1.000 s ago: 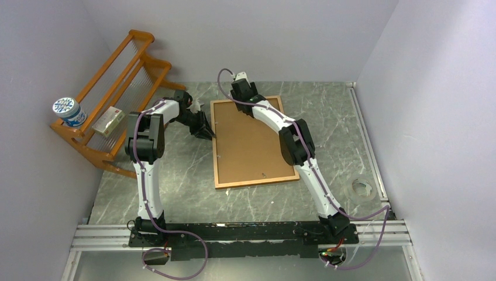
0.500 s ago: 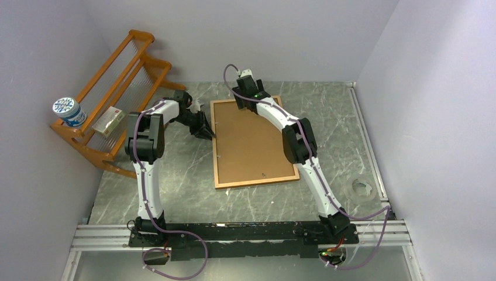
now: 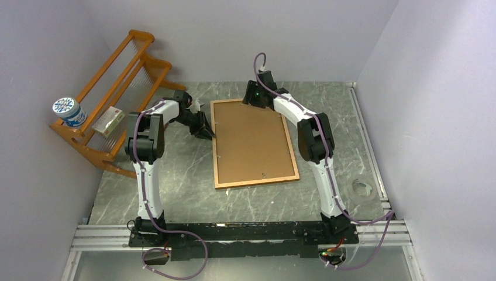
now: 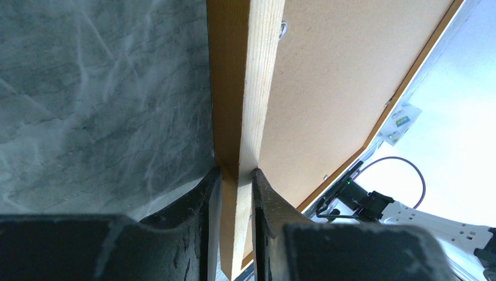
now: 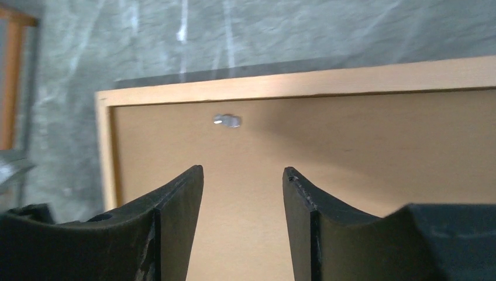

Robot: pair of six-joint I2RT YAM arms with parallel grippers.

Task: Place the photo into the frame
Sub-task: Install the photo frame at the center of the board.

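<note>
The frame (image 3: pixel 255 180) lies face down on the table, its plain brown backing board (image 3: pixel 251 140) facing up. The photo is hidden from every view. My left gripper (image 3: pixel 206 132) is shut on the frame's left rail. In the left wrist view that pale wooden rail (image 4: pixel 243 88) runs between the fingers of the left gripper (image 4: pixel 236 172), both touching it. My right gripper (image 3: pixel 251 100) hovers at the frame's far edge. In the right wrist view the right gripper (image 5: pixel 243 170) stands open over the backing board (image 5: pixel 351 146), near a small metal clip (image 5: pixel 226 121), holding nothing.
An orange wooden rack (image 3: pixel 126 70) stands at the back left with a blue-and-white tin (image 3: pixel 69 111) and a small box (image 3: pixel 109 121) on it. A clear tape roll (image 3: pixel 362 188) lies at the right. Walls close in the table.
The right arm has swung to the right and back along the frame's far edge, off the backing board's top left part. Its jaws narrowed. The left arm has not moved.
</note>
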